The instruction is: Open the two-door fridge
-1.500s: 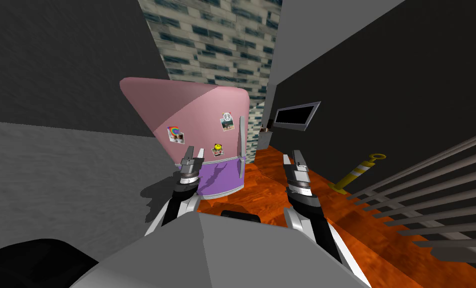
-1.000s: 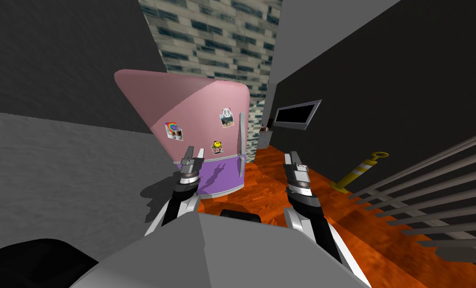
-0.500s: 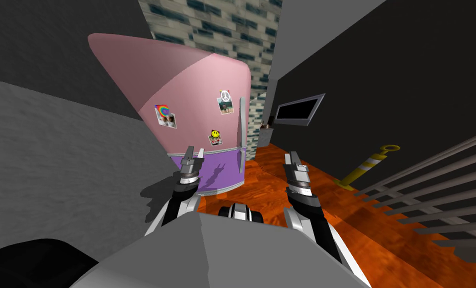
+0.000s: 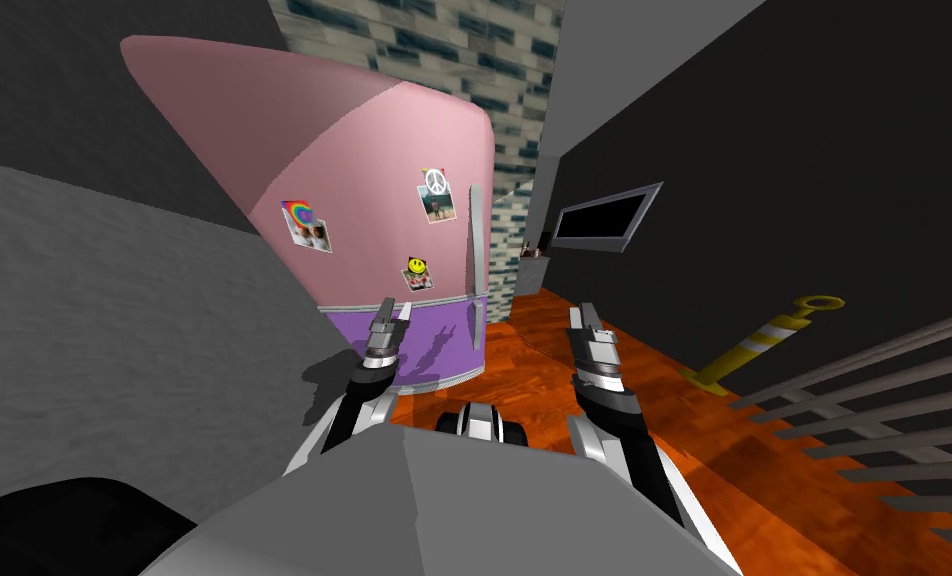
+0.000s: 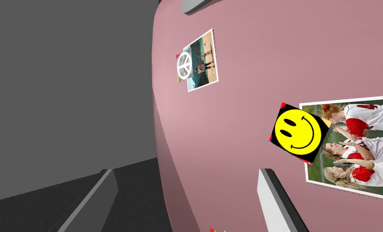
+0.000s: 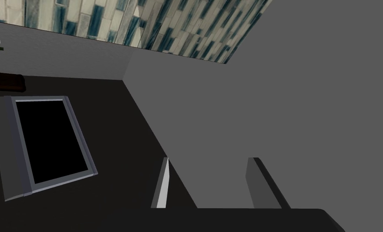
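Approach phase imo, nothing is grabbed yet. Going left to right: a grey wall (image 4: pixel 114 330) runs along the left, then the fridge (image 4: pixel 384 140) stands right in front of me, pink upper door and purple lower door (image 4: pixel 444 345), both shut. There's a rainbow photo (image 4: pixel 305 224), a peace-sign photo (image 4: pixel 435 195) and a smiley magnet (image 4: pixel 417 268) stuck on the pink part.

The left gripper (image 4: pixel 395 310) hangs in front of the seam between the two doors, fingers spread with nothing between them. Its wrist view looks up the pink door past the smiley. The grey handle (image 4: pixel 475 240) runs down the door's right edge, between my two grippers, so the next move probably means shifting one across to it and closing around the bar before pulling.

The right gripper (image 4: pixel 583 310) is spread and empty too, over the orange floor (image 4: pixel 524 335), aimed at a grey-framed black panel (image 4: pixel 604 218) on the dark wall. Further right are a yellow and white post (image 4: pixel 764 345) and some railing bars (image 4: pixel 864 400).

As for what's in the fridge, can't tell with the doors closed
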Tool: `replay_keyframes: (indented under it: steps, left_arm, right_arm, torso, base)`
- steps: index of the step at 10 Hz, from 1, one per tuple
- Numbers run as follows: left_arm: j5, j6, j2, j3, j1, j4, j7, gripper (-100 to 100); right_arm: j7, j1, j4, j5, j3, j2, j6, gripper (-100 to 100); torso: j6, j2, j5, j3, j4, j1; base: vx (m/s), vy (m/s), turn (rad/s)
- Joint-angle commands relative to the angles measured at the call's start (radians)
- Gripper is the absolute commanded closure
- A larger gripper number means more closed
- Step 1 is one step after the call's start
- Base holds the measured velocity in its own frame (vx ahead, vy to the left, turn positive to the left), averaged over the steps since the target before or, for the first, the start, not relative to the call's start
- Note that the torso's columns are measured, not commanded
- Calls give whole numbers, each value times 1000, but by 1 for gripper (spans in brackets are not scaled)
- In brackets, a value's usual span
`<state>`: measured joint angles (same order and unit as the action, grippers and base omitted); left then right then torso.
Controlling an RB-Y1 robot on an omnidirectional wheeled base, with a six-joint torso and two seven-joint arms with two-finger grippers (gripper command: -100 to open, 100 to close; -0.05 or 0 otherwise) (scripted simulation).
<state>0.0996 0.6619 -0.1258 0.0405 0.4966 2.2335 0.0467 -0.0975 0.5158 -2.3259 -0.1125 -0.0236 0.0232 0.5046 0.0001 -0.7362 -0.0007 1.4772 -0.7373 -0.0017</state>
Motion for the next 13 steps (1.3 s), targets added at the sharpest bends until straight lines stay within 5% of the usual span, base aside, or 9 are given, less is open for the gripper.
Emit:
replay_keyframes:
  steps: [1,13]
  left_arm:
    - [-4,15,-9,16,-17,-59,-16,-100]
    - [-26,83,-16,85,-63,-302,-82,-100]
  right_arm:
    - [0,0,0,0,0,0,0,0]
    - [0,0,0,0,0,0,0,0]
  torso:
    - [0,-3,1,-2,-1,4]
    - [0,-2,1,-1,-1,3]
  base:
    - [136,-155,67]
    - [112,-150,59]
